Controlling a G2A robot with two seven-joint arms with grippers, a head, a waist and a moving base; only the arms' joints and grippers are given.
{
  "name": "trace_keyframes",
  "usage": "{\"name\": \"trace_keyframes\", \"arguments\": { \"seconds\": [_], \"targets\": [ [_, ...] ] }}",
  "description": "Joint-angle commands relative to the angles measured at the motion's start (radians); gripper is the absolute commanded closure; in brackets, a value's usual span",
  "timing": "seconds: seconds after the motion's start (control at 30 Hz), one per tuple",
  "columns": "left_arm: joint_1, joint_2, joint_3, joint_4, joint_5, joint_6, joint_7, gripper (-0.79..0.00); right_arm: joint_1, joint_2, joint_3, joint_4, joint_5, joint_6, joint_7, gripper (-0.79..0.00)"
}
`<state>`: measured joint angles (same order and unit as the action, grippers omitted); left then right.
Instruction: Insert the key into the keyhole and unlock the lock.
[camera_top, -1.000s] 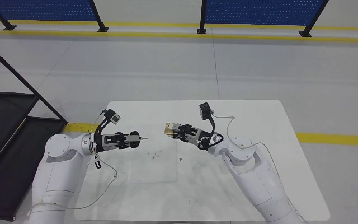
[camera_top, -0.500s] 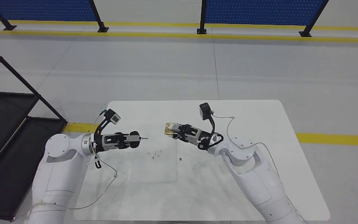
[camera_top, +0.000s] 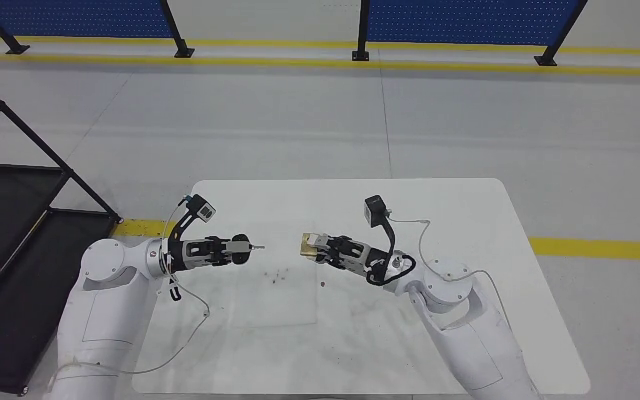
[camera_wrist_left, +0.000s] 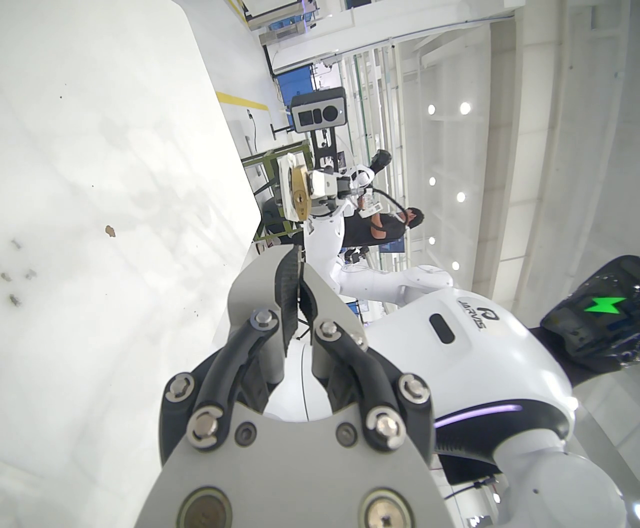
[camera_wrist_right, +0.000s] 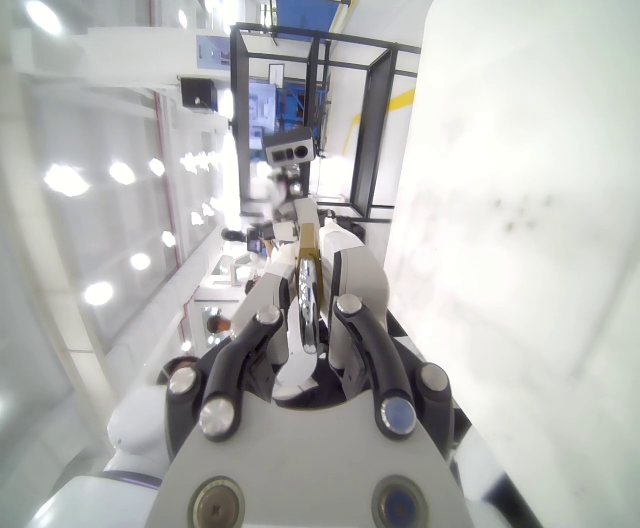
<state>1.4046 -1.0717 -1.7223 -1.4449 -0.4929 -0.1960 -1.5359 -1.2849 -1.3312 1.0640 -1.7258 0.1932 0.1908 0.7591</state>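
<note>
My left gripper hovers over the left part of the white table, shut on a small key whose tip points toward the table's middle. In the left wrist view its fingers are pressed together. My right gripper hovers just right of centre, shut on a brass padlock. The padlock sits clamped between the white pads in the right wrist view. Seen from the left wrist, the brass face of the padlock is turned toward the key. A short gap separates key tip and lock.
A few dark specks lie on the table between and below the two grippers. A black rack stands off the table's left side. Blue barriers line the far floor.
The right arm has shifted, carrying the padlock slightly to the right and toward the table's near side. The left arm and the key have stayed put.
</note>
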Motion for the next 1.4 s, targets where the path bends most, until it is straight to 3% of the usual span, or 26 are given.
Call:
{"name": "trace_keyframes", "arguments": {
  "seconds": [0.0,0.27,0.43,0.77,1.37],
  "targets": [
    [0.000,0.000,0.000,0.000,0.000,0.000,0.000,0.000,-0.003,0.002,0.003,-0.006,-0.001,0.007,0.001,0.000],
    [0.002,0.000,0.001,0.000,0.000,0.001,0.008,0.000,-0.003,0.002,0.003,-0.006,-0.001,0.007,0.001,0.000],
    [0.024,-0.012,0.071,-0.004,-0.076,-0.016,0.071,0.000,-0.003,0.002,0.003,-0.006,-0.001,0.007,0.001,0.000],
    [-0.021,-0.021,0.170,0.033,-0.108,-0.042,0.116,0.000,-0.003,0.002,0.003,-0.006,-0.001,0.007,0.001,0.000],
    [-0.066,-0.020,0.257,0.032,-0.067,-0.041,0.182,0.000,-0.003,0.002,0.003,-0.006,-0.001,0.007,0.001,0.000]
  ]
}}
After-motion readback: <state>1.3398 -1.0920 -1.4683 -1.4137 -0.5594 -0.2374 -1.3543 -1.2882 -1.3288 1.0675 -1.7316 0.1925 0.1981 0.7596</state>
